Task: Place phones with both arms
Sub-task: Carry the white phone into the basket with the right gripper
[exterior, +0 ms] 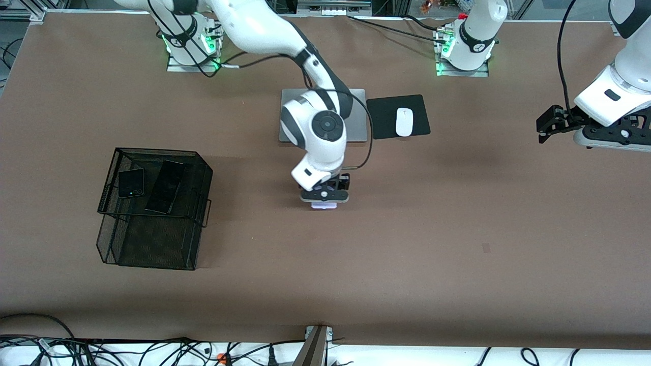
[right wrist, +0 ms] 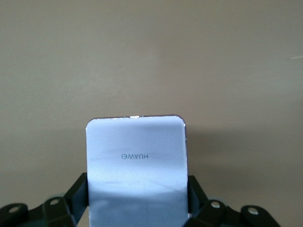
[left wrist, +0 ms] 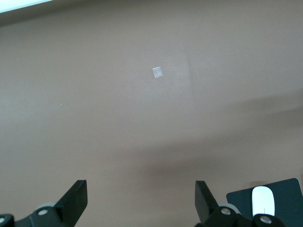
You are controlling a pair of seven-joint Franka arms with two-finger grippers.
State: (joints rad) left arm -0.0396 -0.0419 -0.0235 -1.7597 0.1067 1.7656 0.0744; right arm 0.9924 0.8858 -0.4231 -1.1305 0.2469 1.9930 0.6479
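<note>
Mesh basket [exterior: 152,239], black wire, stands on the brown counter [exterior: 457,264] toward the right arm's end, nearer the front edge than anything else on it. On its upper tier lie two phones side by side: the small squarish black phone [exterior: 131,183] with a green dot and the long slim black phone [exterior: 166,186]. Near the middle of the counter the right gripper [exterior: 325,197] is low over the surface, its fingers [right wrist: 78,191] closed against the two sides of the pale lavender-white phone [right wrist: 136,163], whose back reads HUAWEI in the right wrist view; whether that phone touches the counter cannot be told. Farther from the front edge, a silver laptop [exterior: 356,119] lies flat, partly hidden under the right arm, and just beside it toward the left arm's end a white mouse [exterior: 404,122] rests on a black mouse pad [exterior: 422,114]. The left arm waits over the counter's edge at its own end, its left gripper [left wrist: 141,201] spread wide and holding nothing.
</note>
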